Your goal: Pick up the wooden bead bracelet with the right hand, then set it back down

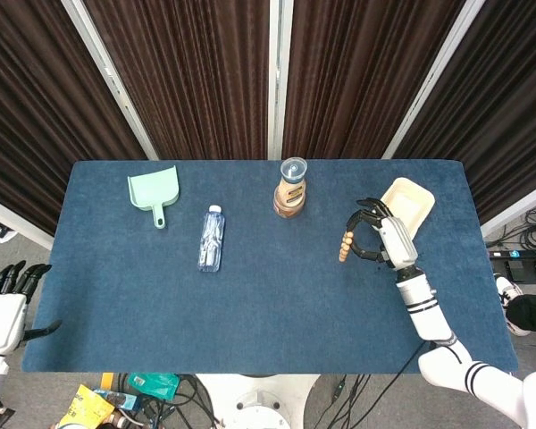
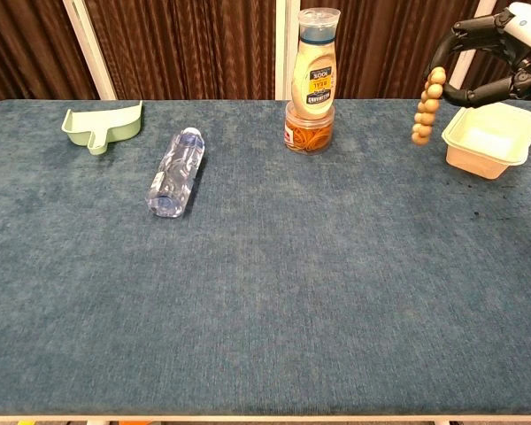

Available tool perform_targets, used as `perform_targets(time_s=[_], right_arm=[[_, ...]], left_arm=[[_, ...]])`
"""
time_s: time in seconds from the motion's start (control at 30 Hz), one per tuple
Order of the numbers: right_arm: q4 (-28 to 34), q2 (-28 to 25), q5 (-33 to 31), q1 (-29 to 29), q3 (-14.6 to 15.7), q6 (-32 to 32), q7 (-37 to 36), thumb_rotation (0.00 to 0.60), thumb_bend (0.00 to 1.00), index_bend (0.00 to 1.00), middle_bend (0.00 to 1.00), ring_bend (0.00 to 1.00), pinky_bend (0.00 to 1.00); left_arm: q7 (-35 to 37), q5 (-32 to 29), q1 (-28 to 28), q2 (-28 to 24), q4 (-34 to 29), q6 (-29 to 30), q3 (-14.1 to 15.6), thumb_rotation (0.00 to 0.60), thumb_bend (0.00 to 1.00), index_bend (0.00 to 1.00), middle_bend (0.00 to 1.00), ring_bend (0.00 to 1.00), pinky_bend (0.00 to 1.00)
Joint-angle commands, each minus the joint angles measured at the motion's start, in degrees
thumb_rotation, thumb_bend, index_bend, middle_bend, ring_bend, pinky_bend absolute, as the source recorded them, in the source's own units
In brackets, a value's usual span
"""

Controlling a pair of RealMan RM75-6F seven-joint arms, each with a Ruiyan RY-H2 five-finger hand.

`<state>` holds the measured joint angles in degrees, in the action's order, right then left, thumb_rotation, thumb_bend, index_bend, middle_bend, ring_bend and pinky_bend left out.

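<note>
The wooden bead bracelet (image 1: 344, 246) (image 2: 425, 104) hangs in the air well above the blue table, dangling from the fingers of my right hand (image 1: 381, 238) (image 2: 500, 49). That hand is raised at the right side, just left of the cream tray, with dark fingers curled through the bead loop. My left hand (image 1: 7, 304) sits off the table's left edge, low in the head view, holding nothing, fingers apart.
A cream tray (image 1: 413, 204) (image 2: 504, 150) lies under and right of the raised hand. A sauce bottle (image 1: 291, 188) (image 2: 314, 75) stands at centre back. A clear water bottle (image 1: 212, 238) (image 2: 175, 173) lies on its side, and a green dustpan (image 1: 152, 193) (image 2: 102, 124) rests at back left.
</note>
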<state>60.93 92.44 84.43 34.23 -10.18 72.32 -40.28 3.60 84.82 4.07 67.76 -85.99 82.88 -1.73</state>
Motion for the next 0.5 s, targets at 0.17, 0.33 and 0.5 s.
perform_targets(time_s=[0.17, 0.33, 0.5], right_arm=[[4.2, -2.1, -1.3, 0.5, -0.1, -6.0, -13.3, 0.6, 0.76, 0.66, 0.51, 0.21, 0.13], [9.7, -6.1, -2.2, 1.6, 1.2, -14.4, -25.4, 0.6, 0.91, 0.68, 0.57, 0.27, 0.13], [16.4, -12.8, -1.2, 2.9, 4.4, -24.2, -36.7, 0.6, 0.95, 0.72, 0.6, 0.3, 0.13]], left_arm=[[0.6, 0.1, -0.3, -0.3, -0.3, 0.3, 0.3, 0.6, 0.0, 0.15, 0.13, 0.0, 0.0], [1.0, 0.4, -0.2, -0.3, -0.2, 0.0, 0.6, 0.6, 0.0, 0.15, 0.13, 0.0, 0.0], [1.9, 0.4, -0.1, -0.2, 0.4, -0.3, 0.8, 0.6, 0.0, 0.15, 0.13, 0.0, 0.0]])
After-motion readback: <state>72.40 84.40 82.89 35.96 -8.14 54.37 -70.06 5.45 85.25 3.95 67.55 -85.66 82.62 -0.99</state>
